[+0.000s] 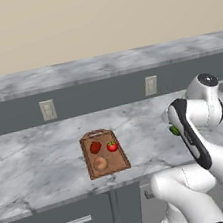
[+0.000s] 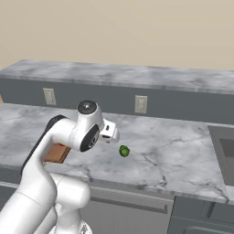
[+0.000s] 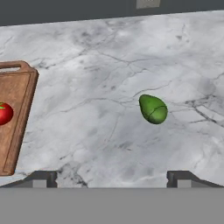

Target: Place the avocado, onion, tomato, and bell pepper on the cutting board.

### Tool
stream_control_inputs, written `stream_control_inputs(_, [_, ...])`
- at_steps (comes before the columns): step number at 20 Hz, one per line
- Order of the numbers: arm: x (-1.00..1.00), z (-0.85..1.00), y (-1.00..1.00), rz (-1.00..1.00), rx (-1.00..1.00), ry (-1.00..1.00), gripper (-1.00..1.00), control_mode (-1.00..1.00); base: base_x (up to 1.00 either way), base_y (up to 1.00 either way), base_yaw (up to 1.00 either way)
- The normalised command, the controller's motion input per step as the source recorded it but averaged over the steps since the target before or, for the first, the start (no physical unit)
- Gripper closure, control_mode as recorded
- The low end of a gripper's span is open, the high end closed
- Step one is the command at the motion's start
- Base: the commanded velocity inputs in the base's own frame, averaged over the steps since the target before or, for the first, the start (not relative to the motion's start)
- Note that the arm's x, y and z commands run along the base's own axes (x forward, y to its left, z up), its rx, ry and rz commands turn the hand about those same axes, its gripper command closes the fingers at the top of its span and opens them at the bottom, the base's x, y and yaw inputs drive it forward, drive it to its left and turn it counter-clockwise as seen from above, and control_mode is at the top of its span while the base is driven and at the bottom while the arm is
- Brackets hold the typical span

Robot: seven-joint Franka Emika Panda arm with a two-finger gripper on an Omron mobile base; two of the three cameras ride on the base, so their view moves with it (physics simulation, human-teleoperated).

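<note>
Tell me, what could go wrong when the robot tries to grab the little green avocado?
The avocado is smooth and egg-shaped, lying bare on the marble counter; it might roll or squirt away if the open gripper closes off-centre. The cutting board already holds the onion, tomato and bell pepper, so a careless drop there could knock one or roll off.

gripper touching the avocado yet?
Apart. In the hand view the gripper is open, its fingertips at the bottom edge, and bare marble counter lies between them and the avocado, which sits alone on the counter.
</note>
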Motion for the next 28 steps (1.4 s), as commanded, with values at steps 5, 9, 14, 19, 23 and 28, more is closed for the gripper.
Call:
stream_control_inputs(5, [-0.01, 0.15, -0.50, -0.04, -0.01, 0.00, -1.00, -1.00, 0.00, 0.00, 0.00])
stream_control_inputs(9, [0.36, 0.00, -0.08, 0.00, 0.00, 0.05, -1.00, -1.00, 0.00, 0.00, 0.00])
stream_control_inputs(14, [0.29, 0.00, -0.03, 0.00, -0.02, 0.06, -1.00, -1.00, 0.00, 0.00, 0.00])
stream_control_inputs(19, [0.02, 0.00, -0.27, -0.01, -0.07, 0.06, -1.00, -1.00, 0.00, 0.00, 0.00])
stream_control_inputs(23, [0.01, -0.07, -0.12, 0.00, -0.02, 0.10, -1.00, -1.00, 0.00, 0.00, 0.00])
stream_control_inputs(28, [0.11, -0.23, 0.00, 0.00, 0.00, 0.01, -1.00, -1.00, 0.00, 0.00, 0.00])
